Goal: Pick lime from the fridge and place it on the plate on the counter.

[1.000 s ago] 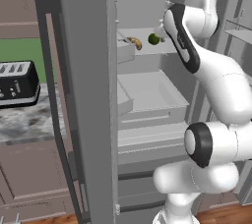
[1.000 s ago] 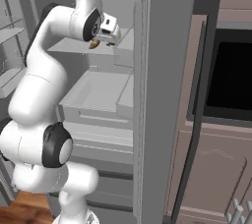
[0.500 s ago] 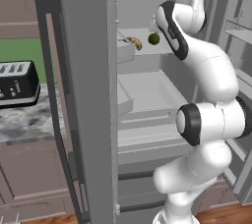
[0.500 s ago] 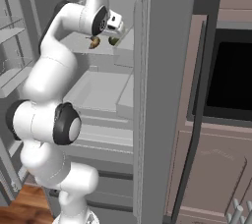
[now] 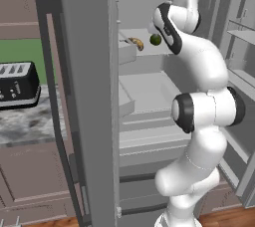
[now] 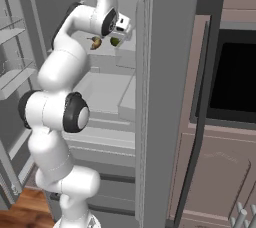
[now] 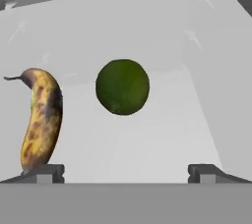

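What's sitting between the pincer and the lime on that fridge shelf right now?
Nothing visible. In the hand view the lime sits straight ahead of the open pincer; the banana lies off to one side.

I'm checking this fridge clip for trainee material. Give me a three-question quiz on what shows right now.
1. True or false: the gripper already holds the lime.
2. In the hand view, what lies beside the lime? A) banana B) plate C) toaster
3. Fill in: the lime sits on a shelf inside the ____.

Key: 1. False; the fingers stand spread, short of the lime. 2. A, the banana. 3. fridge.
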Controlling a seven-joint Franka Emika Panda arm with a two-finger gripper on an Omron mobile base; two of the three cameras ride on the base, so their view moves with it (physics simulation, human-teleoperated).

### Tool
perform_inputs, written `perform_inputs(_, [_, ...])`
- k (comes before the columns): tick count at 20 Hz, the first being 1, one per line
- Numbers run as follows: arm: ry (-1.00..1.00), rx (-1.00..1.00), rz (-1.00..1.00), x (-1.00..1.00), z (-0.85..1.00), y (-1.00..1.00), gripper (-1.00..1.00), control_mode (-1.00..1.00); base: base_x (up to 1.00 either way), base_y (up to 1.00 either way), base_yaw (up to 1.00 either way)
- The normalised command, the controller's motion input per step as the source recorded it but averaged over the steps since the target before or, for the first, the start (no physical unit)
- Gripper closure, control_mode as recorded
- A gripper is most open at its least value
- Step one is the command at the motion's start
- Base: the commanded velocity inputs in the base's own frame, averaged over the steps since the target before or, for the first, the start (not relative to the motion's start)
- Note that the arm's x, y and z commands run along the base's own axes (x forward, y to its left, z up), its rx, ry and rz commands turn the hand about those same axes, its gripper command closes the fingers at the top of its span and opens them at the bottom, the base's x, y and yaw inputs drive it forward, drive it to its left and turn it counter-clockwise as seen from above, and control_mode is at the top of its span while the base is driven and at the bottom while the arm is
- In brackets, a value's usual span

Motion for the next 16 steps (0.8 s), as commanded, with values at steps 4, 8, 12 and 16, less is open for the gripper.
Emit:
perform_inputs(4, [0.0,0.0,0.0,0.53,-0.17,-0.01,-1.0,-1.0,0.0,0.0,0.0])
perform_inputs(8, [0.0,0.01,0.0,0.53,-0.18,0.0,-1.0,-1.0,0.0,0.0,0.0])
perform_inputs(12, [0.0,0.01,0.0,0.53,-0.16,0.0,-1.0,-1.0,0.0,0.0,0.0])
perform_inputs(16, [0.0,0.01,0.0,0.52,-0.13,0.0,-1.0,-1.0,0.0,0.0,0.0])
